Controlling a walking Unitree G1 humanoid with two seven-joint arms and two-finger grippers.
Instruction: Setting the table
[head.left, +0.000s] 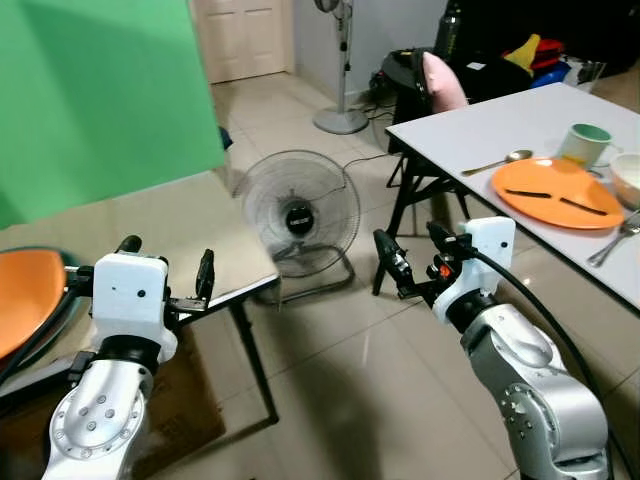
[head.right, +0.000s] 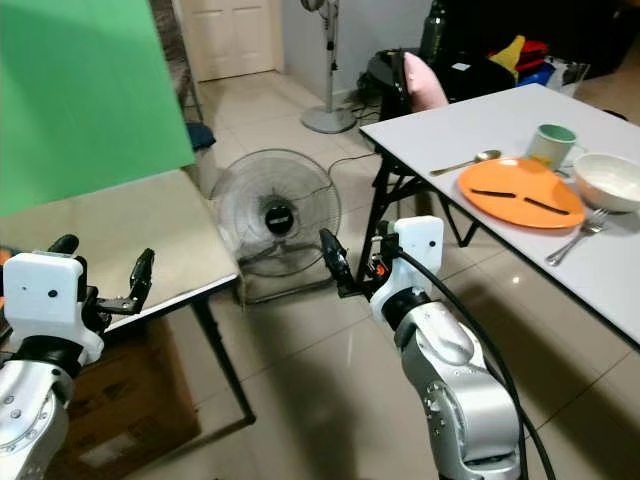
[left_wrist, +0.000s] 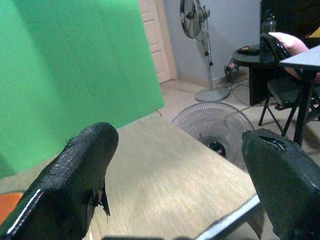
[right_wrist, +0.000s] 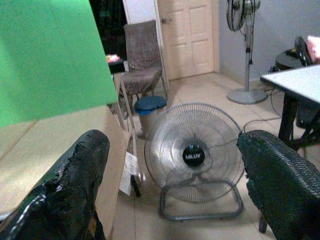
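1. Two tabletops: a white tabletop (head.left: 480, 125) far right, a beige tabletop (head.left: 150, 225) left.
2. One floor fan (head.left: 297, 213) between them.
3. One orange plate (head.left: 555, 192) on the white tabletop, holding two dark sticks; one bowl (head.right: 611, 180), one cup (head.left: 585, 143), one spoon (head.left: 497, 162), one fork (head.right: 572, 240) around it.
4. Two pincers raised mid-air: left pincer (head.left: 168, 270) and right pincer (head.left: 412, 252), both spread wide, empty.

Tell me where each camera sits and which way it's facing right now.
Head eye views: look forward and down at the white table with the round orange plate; both silver arms show.
Left wrist view: looks along the open left gripper over the beige tabletop.
Right wrist view: looks along the open right gripper toward the floor.
Shared by all: the round wire floor fan.
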